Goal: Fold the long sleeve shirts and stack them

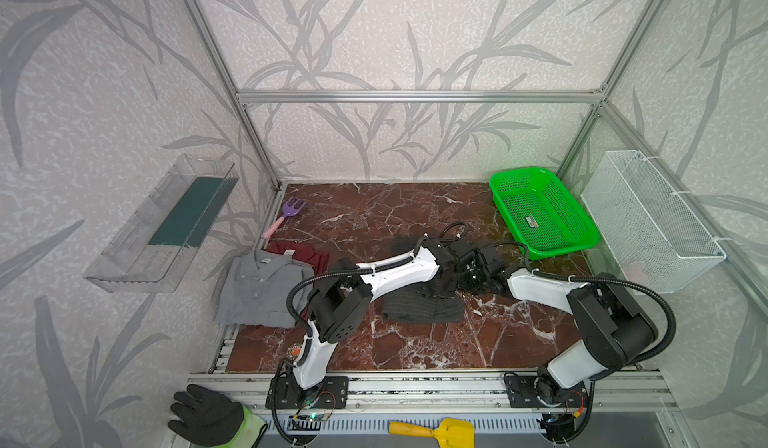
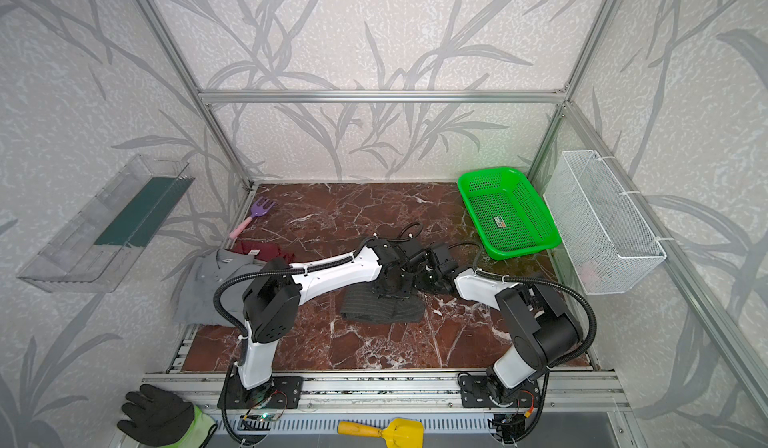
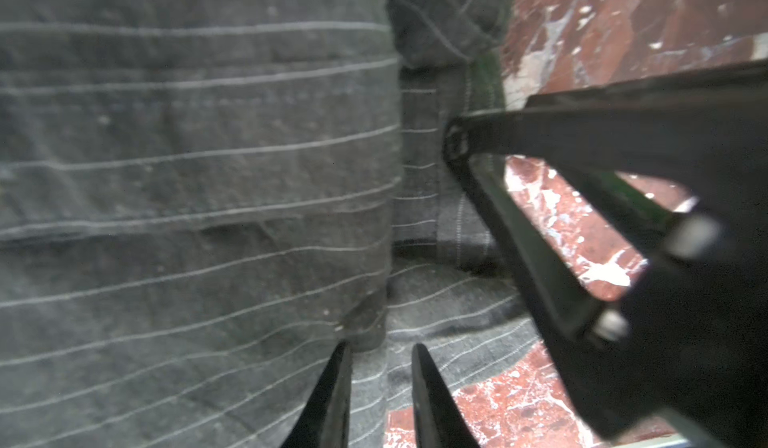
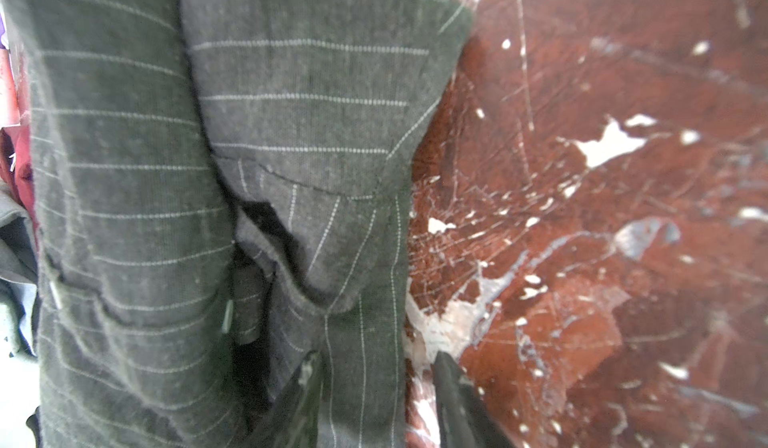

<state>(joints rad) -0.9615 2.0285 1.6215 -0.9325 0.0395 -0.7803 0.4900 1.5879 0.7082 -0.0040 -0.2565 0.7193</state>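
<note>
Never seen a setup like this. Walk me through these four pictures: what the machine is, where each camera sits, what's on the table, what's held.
It is two white-and-black robot arms, the left arm and the right arm, mounted at the front of a red marble table. Two pictures look down from overhead, side by side. The other two are close-ups from a camera on each wrist. On the table: a folded dark pinstriped shirt in the middle, a grey shirt over a dark red shirt at the left, a purple toy fork and a green basket. The left gripper and the right gripper each straddle the pinstriped cloth. Whether either is pinching it I cannot tell.
</note>
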